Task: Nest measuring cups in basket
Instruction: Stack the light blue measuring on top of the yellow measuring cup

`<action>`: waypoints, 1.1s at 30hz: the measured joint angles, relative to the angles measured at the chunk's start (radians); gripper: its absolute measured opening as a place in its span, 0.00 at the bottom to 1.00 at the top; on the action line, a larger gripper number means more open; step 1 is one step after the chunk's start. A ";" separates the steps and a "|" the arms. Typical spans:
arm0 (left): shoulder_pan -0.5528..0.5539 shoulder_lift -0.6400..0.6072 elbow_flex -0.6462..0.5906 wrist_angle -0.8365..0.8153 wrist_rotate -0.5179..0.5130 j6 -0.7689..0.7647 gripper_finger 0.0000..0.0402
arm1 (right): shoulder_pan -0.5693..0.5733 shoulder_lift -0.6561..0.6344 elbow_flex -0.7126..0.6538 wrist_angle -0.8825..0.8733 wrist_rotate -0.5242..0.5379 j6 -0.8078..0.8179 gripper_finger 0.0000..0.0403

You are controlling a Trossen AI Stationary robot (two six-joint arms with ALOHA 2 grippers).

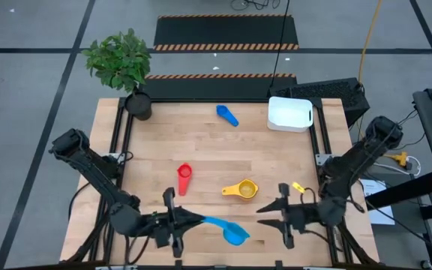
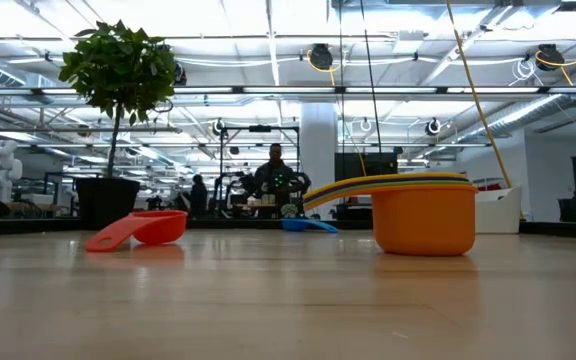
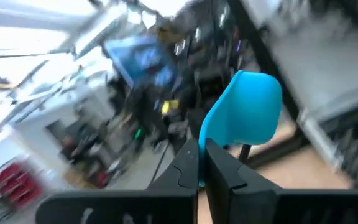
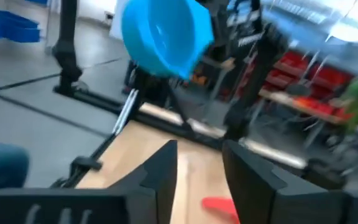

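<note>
Left gripper (image 1: 190, 220) clamped tight on the handle of a light blue cup (image 1: 235, 234), near the front edge of the table (image 1: 201, 150), cup held out toward the middle. From its own wrist camera: both fingers (image 3: 219, 171) pinched together on the handle, bowl (image 3: 244, 115) sticking up past them. Right gripper (image 1: 270, 210) near the front right, fingers (image 4: 163, 168) parted with nothing between them, pointed at that same cup (image 4: 163, 34).

Elsewhere: orange cup (image 1: 241, 190) mid-table with yellow and green rims stacked inside it (image 2: 423, 182), 1 red cup (image 1: 184, 178) lying left of it, 1 mid blue cup (image 1: 227, 115) further back. White basket (image 1: 289, 114) at the back right. Potted plant (image 1: 122, 64) at the back left corner.
</note>
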 joint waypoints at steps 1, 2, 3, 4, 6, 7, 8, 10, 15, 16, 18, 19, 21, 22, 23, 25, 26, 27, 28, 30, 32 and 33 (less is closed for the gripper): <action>-0.001 0.000 0.000 0.034 0.038 0.003 0.01 | 0.018 0.000 0.000 0.035 0.024 -0.039 0.32; -0.005 0.000 0.000 0.062 0.077 0.013 0.01 | 0.038 0.000 0.000 0.077 0.041 -0.081 0.34; -0.008 0.002 0.000 0.086 0.107 0.026 0.01 | 0.058 0.004 0.000 0.126 0.047 -0.122 0.35; -0.012 0.010 0.001 0.118 0.123 0.042 0.01 | 0.076 0.012 0.002 0.185 0.050 -0.167 0.35; -0.020 0.030 0.001 0.169 0.130 0.104 0.01 | 0.116 0.041 0.025 0.266 0.086 -0.260 0.36; -0.023 0.040 0.001 0.184 0.130 0.143 0.01 | 0.134 0.062 0.048 0.288 0.118 -0.305 0.36; -0.027 0.049 0.002 0.194 0.130 0.178 0.01 | 0.149 0.084 0.077 0.293 0.149 -0.346 0.36; -0.028 0.075 0.025 0.200 0.112 0.231 0.01 | 0.174 0.137 0.153 0.284 0.221 -0.422 0.36; -0.022 0.138 0.102 0.199 0.066 0.321 0.02 | 0.208 0.277 0.348 0.202 0.361 -0.573 0.36; -0.020 0.151 0.119 0.200 0.066 0.335 0.02 | 0.213 0.301 0.379 0.185 0.376 -0.600 0.36; -0.018 0.175 0.148 0.198 0.066 0.360 0.03 | 0.221 0.344 0.430 0.161 0.409 -0.658 0.36; -0.018 0.186 0.160 0.195 0.065 0.373 0.03 | 0.224 0.364 0.450 0.157 0.423 -0.690 0.36; -0.019 0.205 0.183 0.184 0.064 0.393 0.03 | 0.228 0.395 0.476 0.161 0.446 -0.744 0.36; -0.019 0.213 0.193 0.184 0.064 0.405 0.03 | 0.230 0.406 0.485 0.166 0.451 -0.765 0.36; -0.019 0.219 0.200 0.183 0.064 0.415 0.04 | 0.230 0.415 0.489 0.172 0.454 -0.780 0.36; -0.019 0.229 0.213 0.181 0.065 0.429 0.04 | 0.231 0.422 0.493 0.172 0.462 -0.800 0.36; -0.019 0.230 0.215 0.181 0.065 0.431 0.04 | 0.230 0.422 0.493 0.172 0.462 -0.799 0.36; -0.019 0.230 0.215 0.181 0.064 0.431 0.04 | 0.230 0.421 0.493 0.173 0.462 -0.792 0.36; -0.019 0.230 0.215 0.178 0.063 0.429 0.04 | 0.229 0.420 0.493 0.176 0.462 -0.790 0.36; -0.019 0.230 0.215 0.163 0.058 0.427 0.04 | 0.228 0.418 0.494 0.181 0.463 -0.787 0.36; -0.019 0.230 0.215 0.152 0.057 0.428 0.04 | 0.228 0.418 0.494 0.192 0.463 -0.790 0.36; -0.019 0.230 0.215 0.152 0.057 0.428 0.04 | 0.228 0.418 0.494 0.198 0.463 -0.790 0.36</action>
